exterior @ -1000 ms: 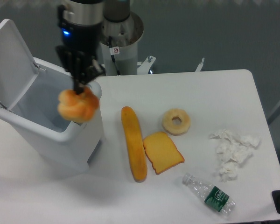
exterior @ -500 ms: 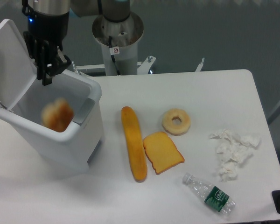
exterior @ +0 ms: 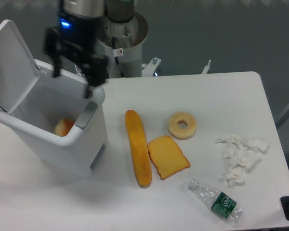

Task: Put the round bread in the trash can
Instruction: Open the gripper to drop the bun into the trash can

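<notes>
The round bread (exterior: 63,127), golden-orange, lies inside the white trash can (exterior: 62,149) at the table's left; only its top shows above the front wall. The can's lid (exterior: 9,62) stands open, tilted back to the left. My gripper (exterior: 72,79) hangs above the can's back right rim, open and empty, with its dark fingers (exterior: 90,77) spread wide.
A long baguette (exterior: 137,154), a toast slice (exterior: 167,157) and a pale ring bagel (exterior: 182,125) lie mid-table. Crumpled tissues (exterior: 241,156) and a plastic bottle (exterior: 216,199) are at the right. The robot base (exterior: 123,36) stands behind the table.
The gripper carried the round bread over the can and let it go; the bread fell inside. The gripper has since moved right and its fingers have spread wider.
</notes>
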Motion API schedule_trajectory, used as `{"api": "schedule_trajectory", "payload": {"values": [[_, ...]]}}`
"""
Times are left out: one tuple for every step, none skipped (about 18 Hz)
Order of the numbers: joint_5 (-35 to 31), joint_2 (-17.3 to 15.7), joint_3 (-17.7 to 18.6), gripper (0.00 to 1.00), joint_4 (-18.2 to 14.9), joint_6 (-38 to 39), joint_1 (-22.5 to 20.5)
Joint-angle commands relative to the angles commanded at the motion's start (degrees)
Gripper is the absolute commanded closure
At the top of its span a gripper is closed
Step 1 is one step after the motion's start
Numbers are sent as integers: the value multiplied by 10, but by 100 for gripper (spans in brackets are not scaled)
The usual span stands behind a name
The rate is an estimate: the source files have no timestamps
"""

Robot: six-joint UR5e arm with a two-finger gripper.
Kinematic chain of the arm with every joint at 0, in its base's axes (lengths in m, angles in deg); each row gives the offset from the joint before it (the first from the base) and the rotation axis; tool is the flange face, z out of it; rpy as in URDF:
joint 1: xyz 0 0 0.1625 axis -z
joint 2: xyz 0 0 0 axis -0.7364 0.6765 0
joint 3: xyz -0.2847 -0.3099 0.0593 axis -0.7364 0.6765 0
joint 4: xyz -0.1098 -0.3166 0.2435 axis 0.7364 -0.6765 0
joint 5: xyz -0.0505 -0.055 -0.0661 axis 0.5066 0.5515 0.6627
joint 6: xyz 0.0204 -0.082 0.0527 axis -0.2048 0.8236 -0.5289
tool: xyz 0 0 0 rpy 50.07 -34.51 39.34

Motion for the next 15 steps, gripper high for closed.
{"api": "schedule_trajectory", "payload": {"values": [[-15, 12, 2, 0, 0, -27, -10], [-37, 27, 2, 0, 1, -48, -18], [-58, 35, 2, 0, 1, -63, -27], [-71, 44, 0, 0, 2, -76, -34], [-79, 63, -3, 0, 3, -93, -41], [-87, 74, -6, 0, 2, -120, -51], [-98, 85, -9, 0, -1, -151, -60], [-115, 101, -10, 0, -5, -176, -64], [-140, 112, -11, 0, -6, -190, -65], [-166, 127, -13, 0, -6, -199, -65], [-186, 143, -19, 0, -6, -208, -66], [-196, 162, -30, 0, -5, -219, -68], [-199, 184, -42, 0, -6, -227, -71], [-200, 201, -53, 0, -5, -234, -78], [-211, 213, -63, 0, -5, -246, -84]]}}
